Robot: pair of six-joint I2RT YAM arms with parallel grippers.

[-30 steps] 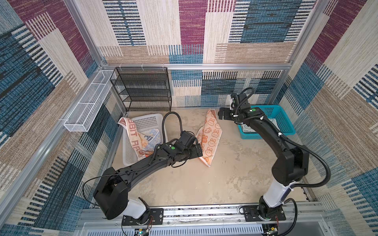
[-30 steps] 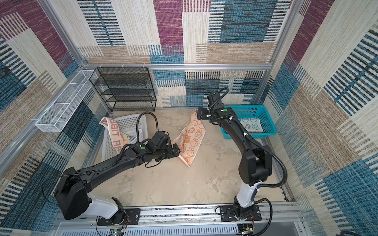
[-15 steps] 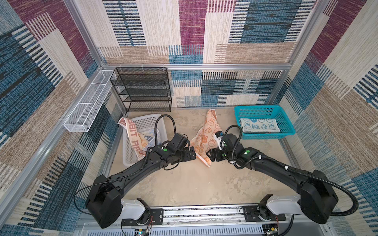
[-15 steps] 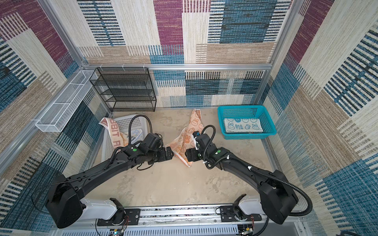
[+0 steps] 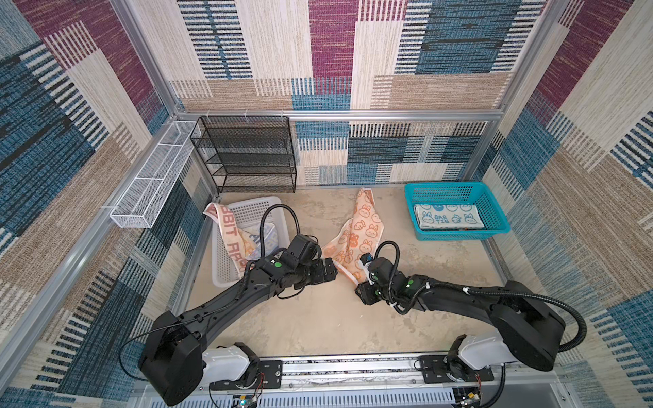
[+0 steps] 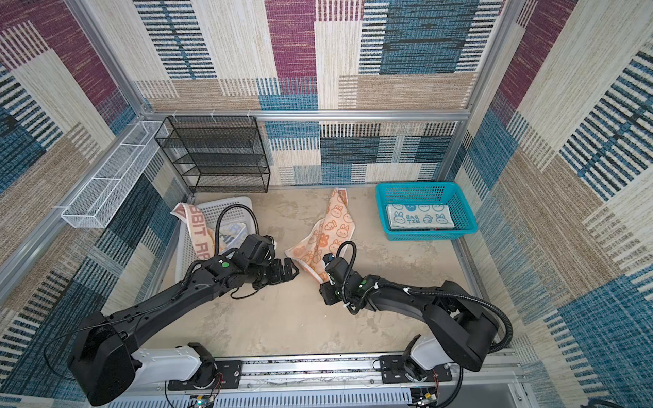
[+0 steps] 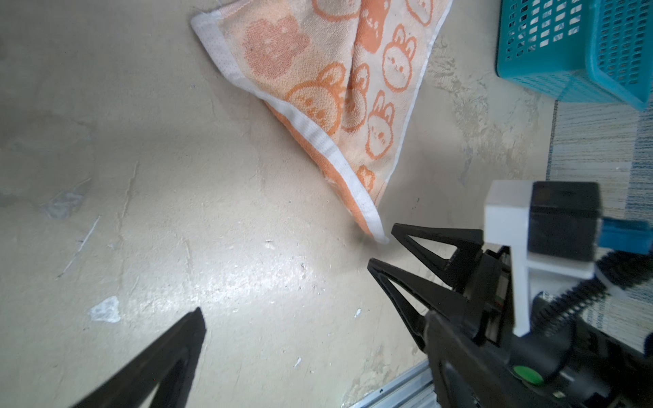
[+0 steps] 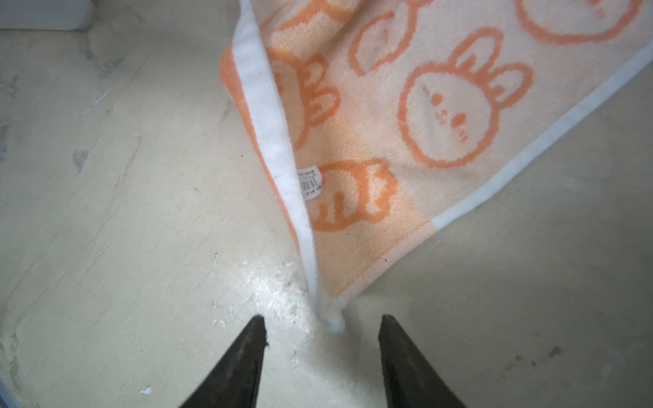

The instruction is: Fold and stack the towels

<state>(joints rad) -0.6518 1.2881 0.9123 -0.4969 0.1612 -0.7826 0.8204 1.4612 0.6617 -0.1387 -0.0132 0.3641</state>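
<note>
Rumpled orange-rabbit terry towel (image 5: 355, 235), triangular

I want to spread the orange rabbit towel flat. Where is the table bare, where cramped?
Bare: the stretch from left tool and right tool to the front rail; also between orange towel and teal basket. Cramped: around the white basket.

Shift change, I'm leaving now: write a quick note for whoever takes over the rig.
Left gripper open, beside the orange rabbit towel.
Right gripper open, jaws straddling that towel's near corner, not gripping.
Blue rabbit towel folded in the teal basket: done.
Orange one lies crumpled on the table; lettered towel hangs over the rim of the white basket. Both need folding and stacking.
</note>
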